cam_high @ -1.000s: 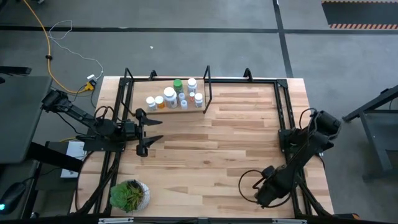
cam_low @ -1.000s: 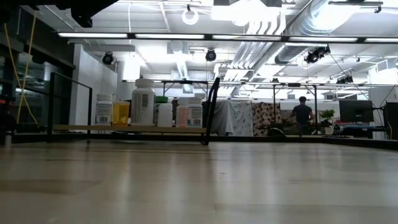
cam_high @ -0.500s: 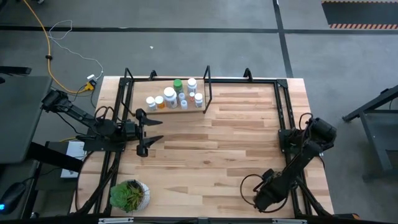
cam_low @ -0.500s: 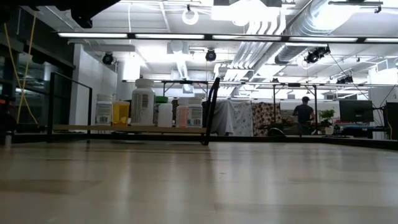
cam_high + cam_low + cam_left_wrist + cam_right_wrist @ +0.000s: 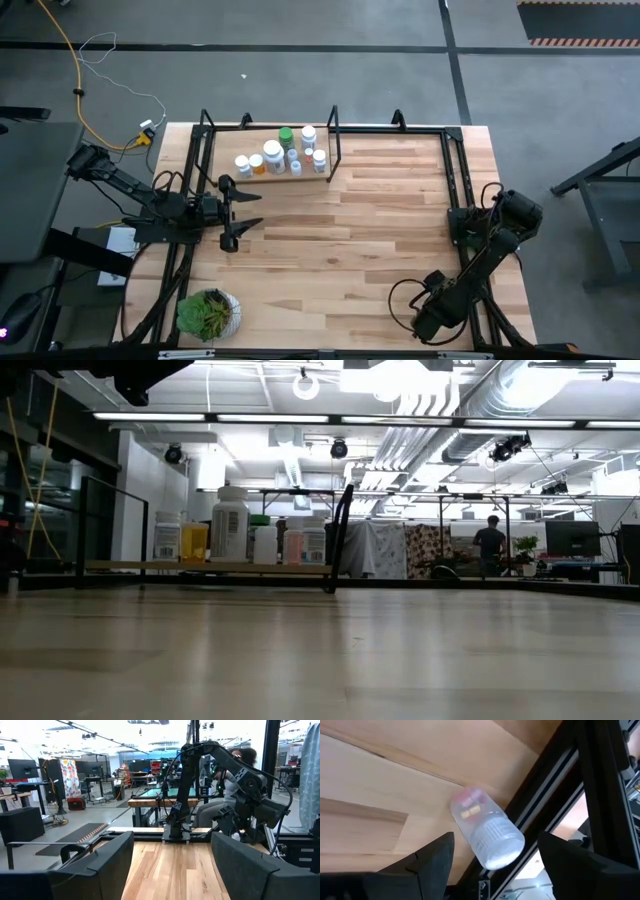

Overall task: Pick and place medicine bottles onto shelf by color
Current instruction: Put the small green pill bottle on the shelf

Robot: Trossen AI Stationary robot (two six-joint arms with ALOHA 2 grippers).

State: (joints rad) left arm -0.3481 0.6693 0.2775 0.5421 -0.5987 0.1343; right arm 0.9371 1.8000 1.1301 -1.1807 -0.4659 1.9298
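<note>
A clear medicine bottle [image 5: 486,836] with a white cap stands upright at the worktop's [image 5: 370,215] near right edge, against the black frame, between the spread fingers of the right tool [image 5: 492,865], which does not touch it. The right arm folds low over that corner. The other bottles [image 5: 281,153] stand on the shelf [image 5: 300,176] at the far left. The left tool [image 5: 238,212] hovers near the shelf, fingers spread, arm stretched level.
</note>
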